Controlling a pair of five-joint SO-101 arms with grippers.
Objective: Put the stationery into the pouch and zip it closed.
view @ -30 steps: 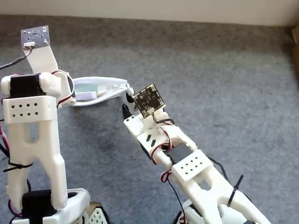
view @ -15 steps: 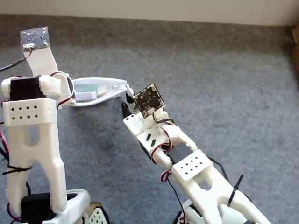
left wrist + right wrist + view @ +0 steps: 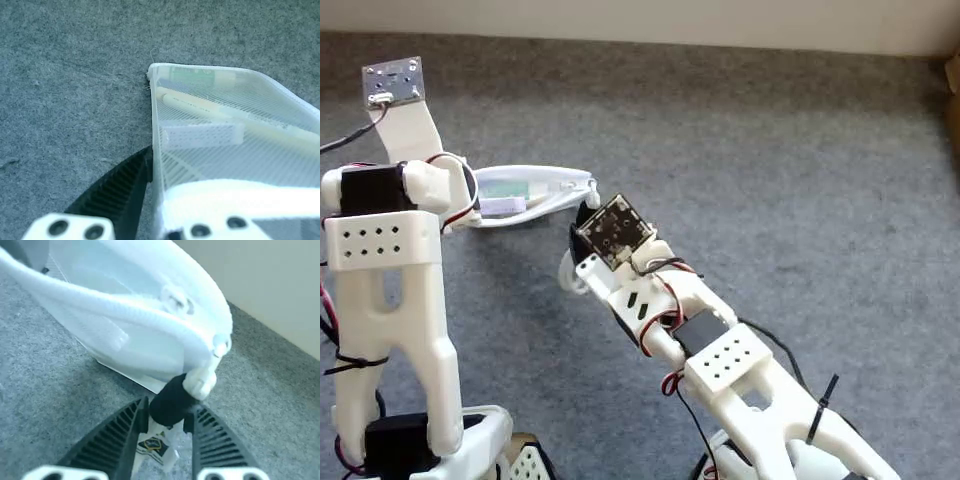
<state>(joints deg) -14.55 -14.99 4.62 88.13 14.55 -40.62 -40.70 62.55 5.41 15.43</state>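
A white mesh pouch is held above the grey carpet at the back left. Through the mesh I see a pale pen, a white block and a greenish item. My left gripper is shut on the pouch's end, black finger under it and the other hidden by it; in the high view it is at the pouch's left end. At the pouch's right end my right gripper is shut on the black zipper pull. The zipper line runs away from it.
Grey carpet spreads open to the right and behind the pouch. A pale wall strip runs along the back, and a wooden edge shows at the far right. A small printed tag hangs under the zipper pull.
My right wrist has shifted left and slightly nearer, turning at the pouch's right end. The pouch and the left arm have barely moved.
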